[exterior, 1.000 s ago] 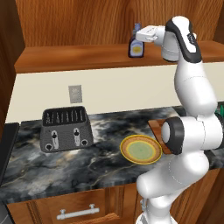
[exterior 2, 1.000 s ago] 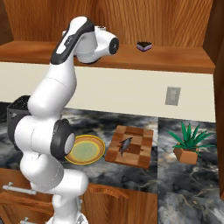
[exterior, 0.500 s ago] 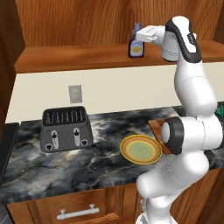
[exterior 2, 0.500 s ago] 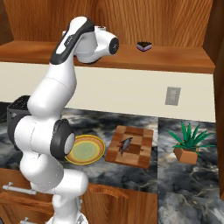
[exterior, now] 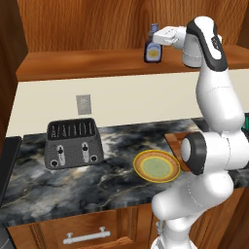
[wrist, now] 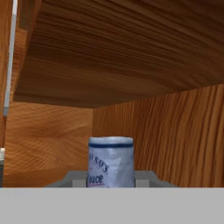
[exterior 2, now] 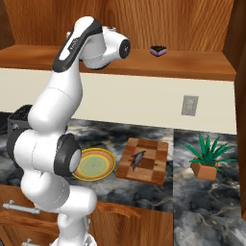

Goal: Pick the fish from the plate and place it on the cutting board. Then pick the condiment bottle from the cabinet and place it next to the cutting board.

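The condiment bottle [exterior: 152, 50] is held upright in my gripper just above the open shelf of the wooden cabinet [exterior: 87, 65]. My gripper [exterior: 156, 34] reaches in from the right at the height of its neck and cap. In the hand view the bluish-grey cap with its lettering [wrist: 110, 162] sits dead centre, and the grey fingers [wrist: 76, 178] press against both of its sides. On the checkered cutting board [exterior 2: 153, 168] lies the small dark fish [exterior 2: 138, 158]. The yellow plate [exterior 2: 96, 166] is bare and lies just left of the board, partly behind my arm.
A black toaster [exterior: 73, 143] stands on the marble counter at the left. At the right end of the counter is a potted plant [exterior 2: 207, 156]. A small black-and-pink object [exterior 2: 157, 50] rests further right on the shelf. The drawer handle [exterior: 83, 237] is below the counter edge.
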Motion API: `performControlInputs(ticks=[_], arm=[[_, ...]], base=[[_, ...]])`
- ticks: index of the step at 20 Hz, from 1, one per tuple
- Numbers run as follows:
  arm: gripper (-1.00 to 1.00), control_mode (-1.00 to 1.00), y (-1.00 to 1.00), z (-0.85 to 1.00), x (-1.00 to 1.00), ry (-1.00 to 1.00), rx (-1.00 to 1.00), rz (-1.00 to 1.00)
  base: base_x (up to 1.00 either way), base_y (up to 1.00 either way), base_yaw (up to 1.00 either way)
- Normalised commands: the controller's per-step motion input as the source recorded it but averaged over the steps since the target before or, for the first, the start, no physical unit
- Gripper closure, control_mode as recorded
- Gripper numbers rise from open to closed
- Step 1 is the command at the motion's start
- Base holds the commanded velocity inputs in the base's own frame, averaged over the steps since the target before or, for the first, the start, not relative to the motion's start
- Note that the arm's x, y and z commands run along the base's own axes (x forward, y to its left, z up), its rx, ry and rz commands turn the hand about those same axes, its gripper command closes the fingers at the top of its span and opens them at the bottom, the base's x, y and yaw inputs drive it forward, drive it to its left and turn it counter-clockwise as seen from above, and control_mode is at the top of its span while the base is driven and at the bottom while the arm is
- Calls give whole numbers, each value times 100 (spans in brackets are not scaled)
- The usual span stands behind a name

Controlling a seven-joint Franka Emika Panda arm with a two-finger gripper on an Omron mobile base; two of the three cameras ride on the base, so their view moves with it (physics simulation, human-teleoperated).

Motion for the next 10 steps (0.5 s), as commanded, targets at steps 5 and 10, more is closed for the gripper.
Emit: performControlInputs(ticks=[5,10], arm=[[100,-100,0,10,-21,0,0,0],[100,-100,0,4,-30,0,1,0]], base=[[0,0,0],[0,0,0]])
